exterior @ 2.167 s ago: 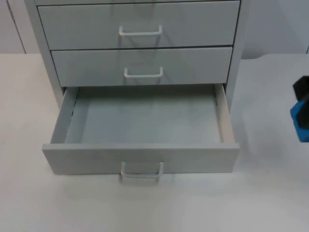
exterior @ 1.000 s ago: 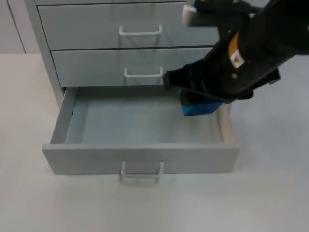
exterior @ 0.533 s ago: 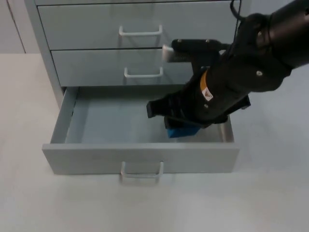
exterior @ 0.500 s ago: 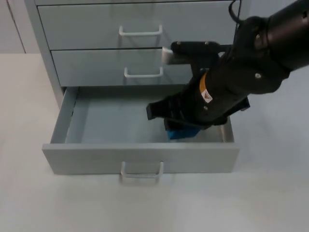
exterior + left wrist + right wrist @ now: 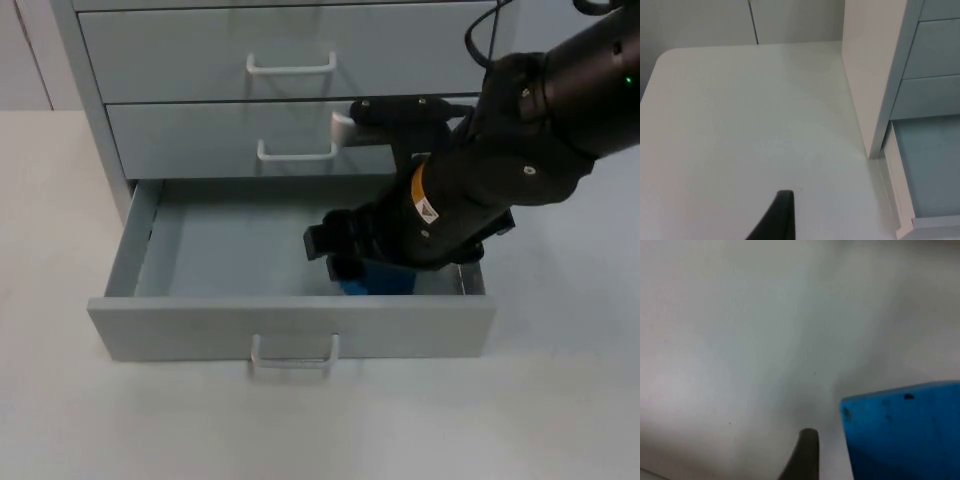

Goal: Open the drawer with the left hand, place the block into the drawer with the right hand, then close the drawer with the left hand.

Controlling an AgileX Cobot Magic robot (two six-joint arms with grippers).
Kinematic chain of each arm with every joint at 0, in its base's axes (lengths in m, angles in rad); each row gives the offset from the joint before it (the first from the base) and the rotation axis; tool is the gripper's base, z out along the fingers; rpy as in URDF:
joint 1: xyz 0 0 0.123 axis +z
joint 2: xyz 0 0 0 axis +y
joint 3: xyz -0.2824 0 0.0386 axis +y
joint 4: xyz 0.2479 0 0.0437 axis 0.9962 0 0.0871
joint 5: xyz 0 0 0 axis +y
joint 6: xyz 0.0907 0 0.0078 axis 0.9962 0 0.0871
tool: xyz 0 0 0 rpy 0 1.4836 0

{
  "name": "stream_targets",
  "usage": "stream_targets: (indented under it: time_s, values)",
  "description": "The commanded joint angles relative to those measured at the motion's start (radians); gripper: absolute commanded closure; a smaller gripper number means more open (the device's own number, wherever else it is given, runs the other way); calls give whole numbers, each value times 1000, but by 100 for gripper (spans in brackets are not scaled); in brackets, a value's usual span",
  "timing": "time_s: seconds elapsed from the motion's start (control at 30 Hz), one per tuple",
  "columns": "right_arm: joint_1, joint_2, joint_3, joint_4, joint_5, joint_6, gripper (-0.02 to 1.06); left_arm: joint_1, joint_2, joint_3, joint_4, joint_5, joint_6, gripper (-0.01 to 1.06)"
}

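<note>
White bench (image 5: pixel 560 400) carries a grey cabinet (image 5: pixel 290 90), which serves as the landmark. Its two upper drawers are closed, and its bottom drawer (image 5: pixel 290 325) is pulled out toward the bench's near edge, its front panel well clear of the cabinet face. From the cabinet's right side the right arm reaches down into the open drawer, covering the drawer's right half. The right end effector (image 5: pixel 350 262) sits low inside the drawer, just behind the front panel, letting go of a blue block (image 5: pixel 378 280). In the right wrist view the block (image 5: pixel 902 432) rests on the drawer's pale floor beside a dark fingertip. The left end effector (image 5: pixel 777 217) waits over bare bench beside the cabinet's left wall; it is open.
</note>
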Motion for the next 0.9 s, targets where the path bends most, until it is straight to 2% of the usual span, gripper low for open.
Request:
stream_targets:
  time_s: [0.0,0.07,0.17,0.2,0.3,0.37,0.63,0.87]
  values:
    - [1,-46,-10,-1,31,4,29,4,-5,6,-10,-9,-5,0]
    - [3,-65,-10,7,53,4,29,4,-5,6,-12,-9,-5,0]
    - [12,-132,-5,102,170,-42,29,4,-5,6,-12,-11,-5,0]
    - [12,-132,-5,102,170,-42,29,4,-5,6,-12,-11,-5,0]
    - [36,-222,26,215,254,-235,29,4,-5,6,-14,-11,-5,0]
    - [49,-258,43,244,281,-263,29,4,-5,6,-16,-11,-5,0]
    - [71,-396,172,318,317,-364,29,4,-5,6,-24,-11,-5,0]
    - [69,-481,286,321,335,-415,29,4,-5,6,-24,-11,-5,0]
